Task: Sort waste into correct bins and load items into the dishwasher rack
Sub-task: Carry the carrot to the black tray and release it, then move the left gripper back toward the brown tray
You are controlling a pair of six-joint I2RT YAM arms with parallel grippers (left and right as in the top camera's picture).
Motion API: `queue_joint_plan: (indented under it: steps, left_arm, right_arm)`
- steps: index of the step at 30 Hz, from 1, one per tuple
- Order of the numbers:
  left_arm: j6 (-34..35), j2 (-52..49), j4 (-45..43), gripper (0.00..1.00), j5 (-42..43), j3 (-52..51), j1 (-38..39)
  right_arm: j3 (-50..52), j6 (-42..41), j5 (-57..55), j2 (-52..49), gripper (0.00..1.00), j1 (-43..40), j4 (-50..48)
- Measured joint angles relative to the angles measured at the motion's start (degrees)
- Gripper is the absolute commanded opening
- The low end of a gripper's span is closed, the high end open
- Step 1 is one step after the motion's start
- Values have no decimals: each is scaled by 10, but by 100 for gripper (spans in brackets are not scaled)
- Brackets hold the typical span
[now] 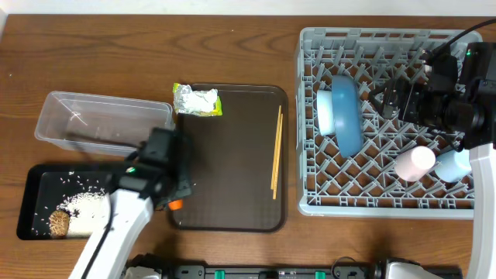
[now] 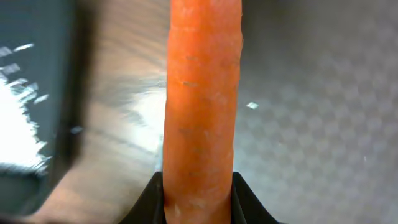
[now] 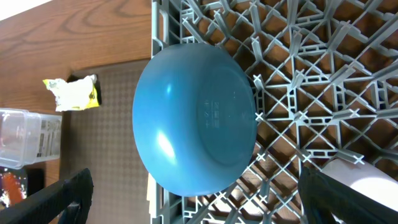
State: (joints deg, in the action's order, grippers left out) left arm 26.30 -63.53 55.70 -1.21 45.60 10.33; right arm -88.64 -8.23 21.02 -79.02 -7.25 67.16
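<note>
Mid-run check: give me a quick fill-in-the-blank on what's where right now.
1. The left fingers clamp the ____.
2. The plate stands on edge in the ____.
3. The chopsticks lie on the brown ____.
4. The black bin holds a brown lump and white ____.
Missing: carrot; rack; tray; rice.

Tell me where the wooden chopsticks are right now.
Overhead, the chopsticks lie on the right part of the brown serving tray, beside the dishwasher rack.
</note>
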Motion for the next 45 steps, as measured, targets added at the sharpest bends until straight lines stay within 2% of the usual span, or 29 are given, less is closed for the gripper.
queue_joint_plan:
  steps: [7, 15, 19, 23, 25, 27, 30, 32, 33, 34, 42, 45]
  left_arm:
    - [50, 54, 24, 6, -52, 0, -159]
    - [96, 37, -27, 6, -70, 0, -381]
    - [118, 5, -50, 6, -72, -2, -442]
    - [128, -34, -74, 7, -72, -7, -465]
    - [129, -54, -90, 16, -72, -10, -471]
    - [130, -68, -103, 17, -72, -11, -473]
    - [127, -77, -110, 41, -71, -11, -473]
    - [124, -77, -110, 53, -71, -11, -473]
    - [123, -76, -110, 67, -70, -11, -474]
    - [120, -76, -111, 70, -68, -11, -474]
    - [95, -32, -100, 71, -16, -3, -474]
    - [59, -3, -92, 70, 35, 12, -473]
  right_arm:
    - [0, 0, 0, 0, 98, 0, 1]
    - [0, 0, 0, 0, 98, 0, 1]
    - [0, 0, 0, 0, 99, 0, 1]
    - [0, 0, 0, 0, 98, 0, 1]
    - [0, 0, 0, 0, 99, 0, 1]
    - [0, 0, 0, 0, 99, 0, 1]
    - [0, 0, 0, 0, 99, 0, 1]
    - [0, 0, 0, 0, 99, 0, 1]
    - [0, 0, 0, 0, 99, 0, 1]
    - [0, 0, 0, 0, 99, 0, 1]
    - [0, 0, 0, 0, 99, 0, 1]
    - [0, 0, 0, 0, 99, 0, 1]
